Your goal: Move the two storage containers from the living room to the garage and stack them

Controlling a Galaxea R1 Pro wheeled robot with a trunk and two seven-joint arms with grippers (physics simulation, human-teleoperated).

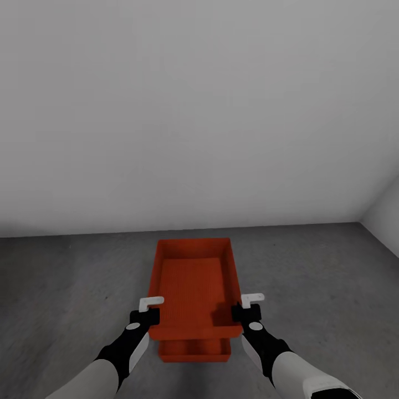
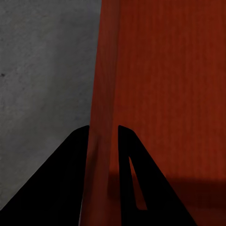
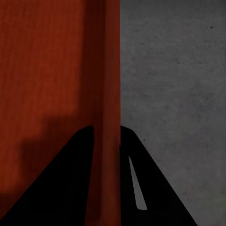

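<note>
1. A plain white wall (image 1: 194,111) is seen ahead, meeting the dark grey speckled concrete floor (image 1: 66,277); a second wall (image 1: 385,216) forms a corner at the right.
2. An upper storage container (image 1: 194,282) is held above a lower storage container (image 1: 194,350), which lies on the floor directly beneath it.
3. The upper container's left wall is clamped by the left pincer (image 1: 145,316), its right wall by the right pincer (image 1: 246,312).
</note>
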